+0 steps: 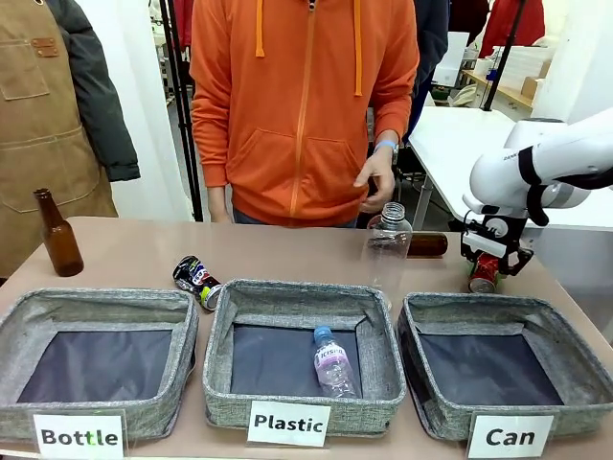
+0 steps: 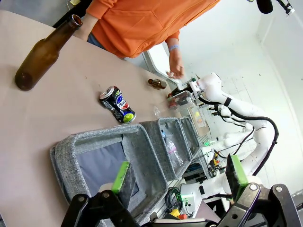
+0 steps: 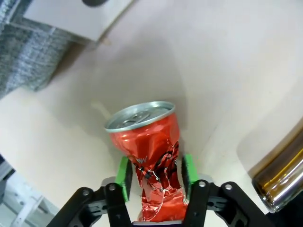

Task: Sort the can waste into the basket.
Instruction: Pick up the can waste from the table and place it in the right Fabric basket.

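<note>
Looking from the left, you see the left gripper (image 2: pixel 178 174) with its jaws wide and empty. The dark can (image 1: pixel 196 280) lies on the table (image 1: pixel 124 251) behind the gap between the Bottle bin (image 1: pixel 96 299) and the Plastic bin (image 1: pixel 297 290). At the right, the right gripper (image 1: pixel 487 268) clamps the red can (image 3: pixel 149 151), just behind the Can basket (image 1: pixel 479 303).

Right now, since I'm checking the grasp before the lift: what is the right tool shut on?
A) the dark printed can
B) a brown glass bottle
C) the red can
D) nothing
C: in the right wrist view the right tool clamps the crushed red can from both sides.
</note>
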Robot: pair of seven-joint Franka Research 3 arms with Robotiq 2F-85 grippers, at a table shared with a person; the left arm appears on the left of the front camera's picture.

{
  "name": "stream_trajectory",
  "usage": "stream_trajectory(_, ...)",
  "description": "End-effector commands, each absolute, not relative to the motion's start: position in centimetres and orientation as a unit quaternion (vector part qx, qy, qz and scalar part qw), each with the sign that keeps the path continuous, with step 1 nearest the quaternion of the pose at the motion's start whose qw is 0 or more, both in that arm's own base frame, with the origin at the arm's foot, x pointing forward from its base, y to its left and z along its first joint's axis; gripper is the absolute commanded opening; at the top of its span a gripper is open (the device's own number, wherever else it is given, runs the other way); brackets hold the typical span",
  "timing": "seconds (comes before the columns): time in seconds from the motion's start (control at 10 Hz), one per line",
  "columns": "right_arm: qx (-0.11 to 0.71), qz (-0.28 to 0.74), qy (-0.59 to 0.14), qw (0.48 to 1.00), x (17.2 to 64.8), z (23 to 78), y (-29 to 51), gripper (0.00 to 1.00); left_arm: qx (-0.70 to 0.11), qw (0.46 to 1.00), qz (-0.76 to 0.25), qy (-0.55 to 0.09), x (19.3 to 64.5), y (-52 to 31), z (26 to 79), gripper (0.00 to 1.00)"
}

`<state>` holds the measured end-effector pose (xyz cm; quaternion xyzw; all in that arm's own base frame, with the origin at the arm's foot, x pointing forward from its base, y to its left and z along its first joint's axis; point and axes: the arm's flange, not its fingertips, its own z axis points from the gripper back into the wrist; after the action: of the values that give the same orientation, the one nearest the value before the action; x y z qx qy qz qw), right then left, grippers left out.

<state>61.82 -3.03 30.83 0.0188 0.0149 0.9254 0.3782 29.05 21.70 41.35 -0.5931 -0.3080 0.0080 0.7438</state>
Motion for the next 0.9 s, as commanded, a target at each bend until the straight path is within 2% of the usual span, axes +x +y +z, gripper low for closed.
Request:
stream_trajectory(0.0, 0.016, 0.922, 0.038, 0.385, 62.5, 31.4, -2.7, 0.14, -0.595, 0.739, 0.0, -0.317, 29.0, 21.7, 41.6, 1.0)
stream_trajectory(0.1, 0.016, 0.922, 0.042, 0.385, 62.4, 31.4, -2.6, 0.04, -0.595, 0.739, 0.0, -0.317, 29.0, 21.7, 41.6, 1.0)
stream_trajectory(0.2, 0.015, 0.921, 0.042, 0.387, 62.3, 31.4, -2.7, 0.0, -0.595, 0.739, 0.0, -0.317, 29.0, 21.7, 41.6, 1.0)
stream_trajectory(0.5, 0.03, 0.913, 0.023, 0.406, 61.6, 32.1, -3.8, 0.0, -0.595, 0.739, 0.0, -0.317, 29.0, 21.7, 41.6, 1.0)
stream_trajectory(0.6, 0.047, 0.902, 0.012, 0.429, 60.8, 33.5, -4.6, 0.0, -0.595, 0.739, 0.0, -0.317, 29.0, 21.7, 41.6, 1.0)
stream_trajectory(0.8, 0.072, 0.854, -0.025, 0.514, 55.3, 39.8, -6.5, 0.0, -0.595, 0.739, 0.0, -0.317, 29.0, 21.7, 41.6, 1.0)
